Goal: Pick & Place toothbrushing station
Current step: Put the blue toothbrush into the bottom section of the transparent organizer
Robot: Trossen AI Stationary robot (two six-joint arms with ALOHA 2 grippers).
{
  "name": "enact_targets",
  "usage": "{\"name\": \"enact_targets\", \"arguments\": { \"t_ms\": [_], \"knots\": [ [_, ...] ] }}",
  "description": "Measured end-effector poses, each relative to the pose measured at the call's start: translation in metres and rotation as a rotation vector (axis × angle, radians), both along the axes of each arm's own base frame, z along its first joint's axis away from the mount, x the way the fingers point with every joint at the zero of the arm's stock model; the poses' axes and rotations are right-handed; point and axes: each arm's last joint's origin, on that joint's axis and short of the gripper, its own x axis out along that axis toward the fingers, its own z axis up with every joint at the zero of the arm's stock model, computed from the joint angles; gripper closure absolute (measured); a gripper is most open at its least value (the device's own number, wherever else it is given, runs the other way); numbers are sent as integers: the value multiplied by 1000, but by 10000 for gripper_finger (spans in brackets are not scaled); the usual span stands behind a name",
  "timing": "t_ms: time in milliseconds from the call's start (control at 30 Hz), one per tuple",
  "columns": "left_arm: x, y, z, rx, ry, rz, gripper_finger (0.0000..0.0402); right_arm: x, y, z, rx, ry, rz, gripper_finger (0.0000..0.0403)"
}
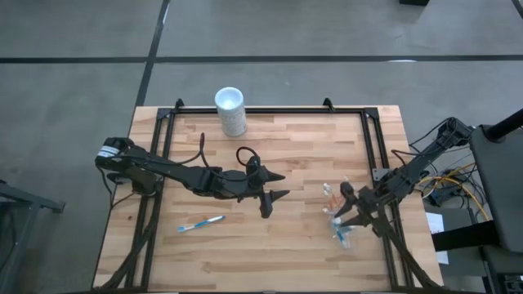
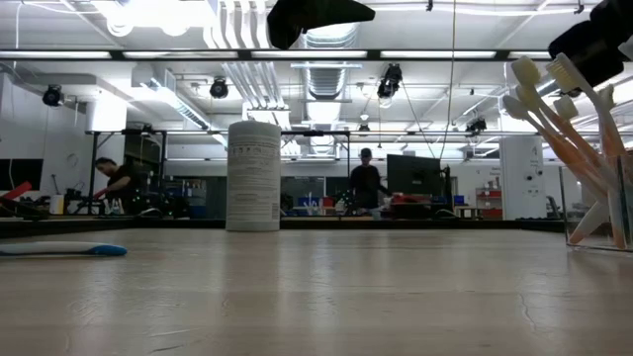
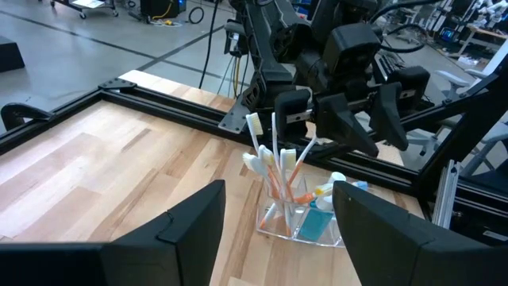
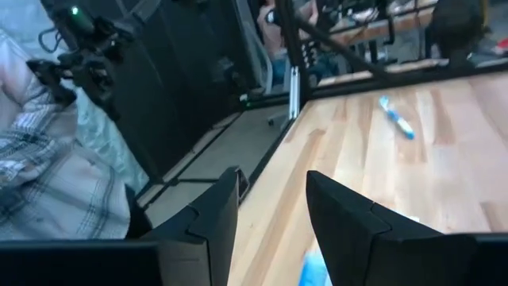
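Wooden table (image 1: 270, 245), lab behind. Clear cup (image 3: 305, 222) of toothbrushes (image 3: 274, 171) stands near the table's right edge. My right gripper (image 1: 347, 214) sits over it, fingers apart, gripping nothing. My left gripper (image 1: 274, 194) waits open mid-table. One blue toothbrush (image 1: 200, 223) lies toward the left. Best to lift straight up, avoiding the bristles.

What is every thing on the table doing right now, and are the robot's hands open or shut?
Clear cup: upright, toothbrushes standing in it.
Toothbrushes in the cup: leaning, heads up.
Blue-and-white toothbrush: lying flat, alone on the table.
White cup: upright near the far edge.
Left hand: open, mid-table, holding nothing.
Right hand: open, just above the cup.
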Motion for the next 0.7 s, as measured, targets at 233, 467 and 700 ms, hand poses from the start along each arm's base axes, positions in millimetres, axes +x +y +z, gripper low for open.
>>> {"name": "enact_targets", "arguments": {
  "t_ms": [233,467,700],
  "knots": [
    [0,0,0,0,0,0,163,0,-3,7,-3,-78,-77,273],
    [0,0,0,0,0,0,163,-3,-9,29,8,-231,-186,277],
    [0,0,0,0,0,0,163,-4,-17,63,-82,-342,-419,268]
  ]
}}
